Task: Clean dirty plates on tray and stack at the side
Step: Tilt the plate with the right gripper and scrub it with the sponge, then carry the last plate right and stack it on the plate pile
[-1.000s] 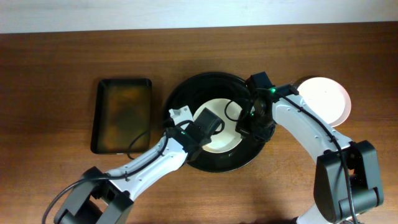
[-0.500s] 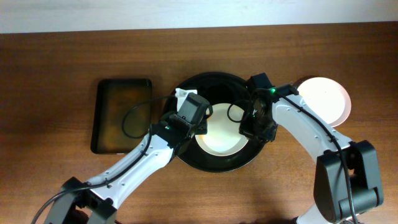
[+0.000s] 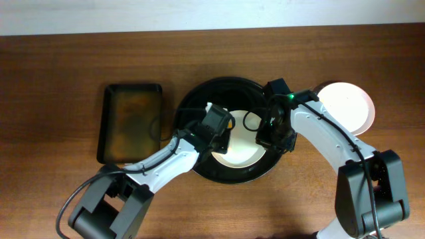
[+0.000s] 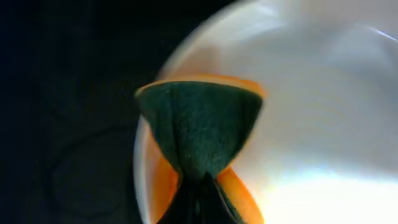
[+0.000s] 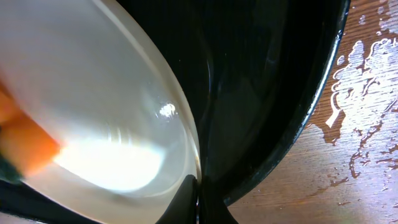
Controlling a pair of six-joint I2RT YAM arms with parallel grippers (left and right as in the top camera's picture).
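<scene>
A white plate (image 3: 240, 143) lies in the round black tray (image 3: 199, 99). My left gripper (image 3: 220, 126) is shut on a green and orange sponge (image 4: 199, 127) that presses on the plate's left rim (image 4: 311, 93). My right gripper (image 3: 269, 141) is shut on the plate's right rim (image 5: 194, 180), as the right wrist view shows, with the tray wall (image 5: 292, 124) beside it. A second white plate (image 3: 345, 106) sits on the bare wood right of the tray. A third plate is not in view.
A rectangular dark tray with a brownish floor (image 3: 129, 123) lies left of the round tray. Wet streaks mark the wood (image 5: 367, 74) outside the tray's rim. Both arms reach over the tray's front half.
My left gripper with the sponge has swept over the plate, from its middle to the left rim and back a little to the right. The right gripper has held still on the rim.
</scene>
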